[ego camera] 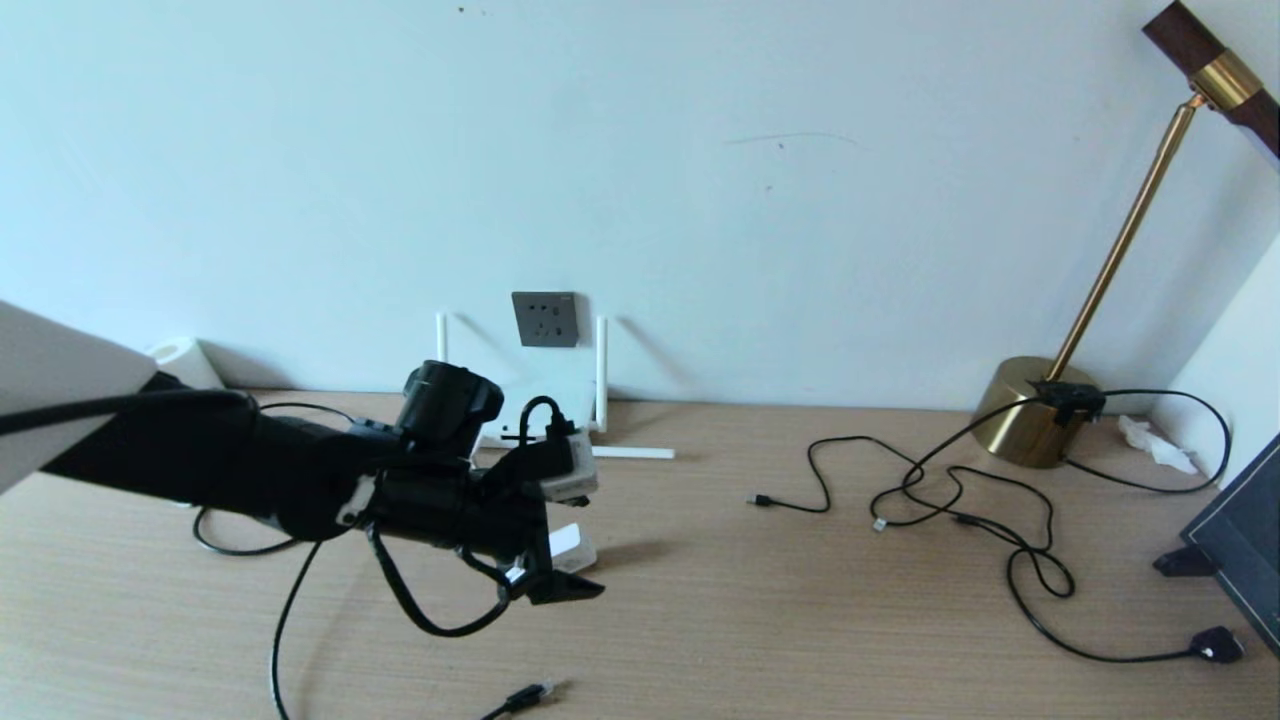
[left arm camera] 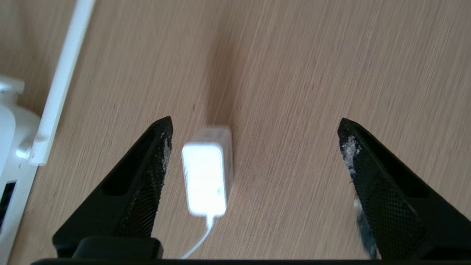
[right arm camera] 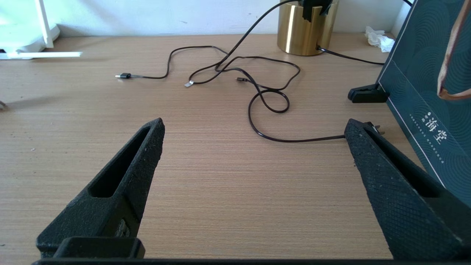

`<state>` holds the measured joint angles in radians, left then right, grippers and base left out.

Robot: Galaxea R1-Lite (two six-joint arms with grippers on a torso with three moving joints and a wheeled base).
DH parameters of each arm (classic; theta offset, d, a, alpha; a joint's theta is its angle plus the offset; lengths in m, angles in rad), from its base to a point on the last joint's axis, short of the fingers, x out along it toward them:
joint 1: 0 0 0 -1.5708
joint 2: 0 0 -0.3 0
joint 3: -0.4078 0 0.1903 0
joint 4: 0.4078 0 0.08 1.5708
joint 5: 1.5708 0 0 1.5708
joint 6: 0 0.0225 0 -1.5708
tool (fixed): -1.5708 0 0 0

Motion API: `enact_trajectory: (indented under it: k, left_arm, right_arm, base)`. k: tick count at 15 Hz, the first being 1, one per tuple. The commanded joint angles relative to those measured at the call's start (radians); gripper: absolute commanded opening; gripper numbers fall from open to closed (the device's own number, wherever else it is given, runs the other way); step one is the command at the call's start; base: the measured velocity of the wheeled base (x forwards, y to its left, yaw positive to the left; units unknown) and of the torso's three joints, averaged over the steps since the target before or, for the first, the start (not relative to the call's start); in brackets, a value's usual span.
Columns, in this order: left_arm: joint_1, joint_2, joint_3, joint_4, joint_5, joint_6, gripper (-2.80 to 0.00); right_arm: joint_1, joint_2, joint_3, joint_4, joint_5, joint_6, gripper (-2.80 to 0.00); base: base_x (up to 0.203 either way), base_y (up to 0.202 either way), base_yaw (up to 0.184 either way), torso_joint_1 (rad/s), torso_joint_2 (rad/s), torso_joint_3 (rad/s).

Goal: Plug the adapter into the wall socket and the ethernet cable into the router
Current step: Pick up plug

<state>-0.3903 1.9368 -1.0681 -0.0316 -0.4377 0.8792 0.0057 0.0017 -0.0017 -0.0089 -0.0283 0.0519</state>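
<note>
The black left tool (left arm camera: 254, 147), its jaws spread wide, is held over the small white rounded-cube adapter (left arm camera: 208, 171), which lies on the wooden counter (ego camera: 800, 600) near its rear edge, before the flat white router (ego camera: 530, 405). The adapter sits close to one finger (left arm camera: 147, 176), so an off-centre closing could knock it aside. The right tool (right arm camera: 254, 147) is parked apart, empty.

Wooden desk (ego camera: 760, 620) with adapter (ego camera: 568, 546), router (ego camera: 530, 425), black cords (ego camera: 960, 500), brass lamp base (ego camera: 1030, 410).

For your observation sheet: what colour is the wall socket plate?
Dark grey: the wall socket shows best in the head view.
</note>
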Motion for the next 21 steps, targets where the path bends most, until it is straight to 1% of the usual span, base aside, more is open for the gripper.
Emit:
enact_trajectory:
  k: [1, 2, 3, 5, 7, 10, 13, 14, 16, 18, 21]
  left_arm:
    - [0.019, -0.001, -0.105, 0.183, 0.027, 0.055, 0.0]
    - [0.032, 0.004, -0.143, 0.264, 0.041, 0.111, 0.0]
    - [0.045, 0.011, -0.161, 0.316, 0.054, 0.169, 0.0]
    - [0.062, 0.036, -0.168, 0.326, 0.104, 0.211, 0.0]
    - [0.071, 0.06, -0.207, 0.337, 0.117, 0.216, 0.0]
    - [0.071, 0.087, -0.286, 0.414, 0.125, 0.214, 0.0]
    - [0.069, 0.145, -0.34, 0.43, 0.132, 0.199, 0.0]
    - [0.062, 0.154, -0.342, 0.43, 0.152, 0.181, 0.0]
    - [0.044, 0.181, -0.346, 0.422, 0.166, 0.141, 0.0]
    - [0.025, 0.209, -0.38, 0.428, 0.191, 0.097, 0.0]
    - [0.005, 0.225, -0.396, 0.43, 0.195, 0.076, 0.0]
  right_arm:
    - [0.001, 0.001, 0.0, 0.0, -0.001, 0.0, 0.0]
    - [0.0, 0.001, 0.0, 0.0, -0.001, 0.0, 0.0]
    - [0.0, 0.001, 0.0, 0.0, -0.001, 0.002, 0.0]
    - [0.0, 0.001, 0.0, 0.0, -0.001, 0.0, 0.0]
    - [0.0, 0.001, 0.0, 0.0, -0.001, 0.0, 0.0]
    - [0.0, 0.001, 0.0, 0.0, -0.001, 0.001, 0.0]
    - [0.0, 0.001, 0.0, 0.0, -0.001, 0.002, 0.0]
    - [0.0, 0.001, 0.0, 0.0, -0.001, 0.002, 0.0]
    - [0.0, 0.001, 0.0, 0.0, -0.001, 0.001, 0.0]
    - [0.0, 0.001, 0.0, 0.0, -0.001, 0.002, 0.0]
    - [0.0, 0.001, 0.0, 0.0, -0.001, 0.002, 0.0]
  base:
    - [0.0, 0.0, 0.0, 0.0, 0.0, 0.0]
    - [0.0, 0.0, 0.0, 0.0, 0.0, 0.0]
    - [0.0, 0.0, 0.0, 0.0, 0.0, 0.0]
    - [0.0, 0.0, 0.0, 0.0, 0.0, 0.0]
    - [0.0, 0.0, 0.0, 0.0, 0.0, 0.0]
    - [0.0, 0.0, 0.0, 0.0, 0.0, 0.0]
    - [0.0, 0.0, 0.0, 0.0, 0.0, 0.0]
    - [0.0, 0.0, 0.0, 0.0, 0.0, 0.0]
    - [0.0, 0.0, 0.0, 0.0, 0.0, 0.0]
    - [0.0, 0.0, 0.0, 0.0, 0.0, 0.0]
    - [0.0, 0.0, 0.0, 0.0, 0.0, 0.0]
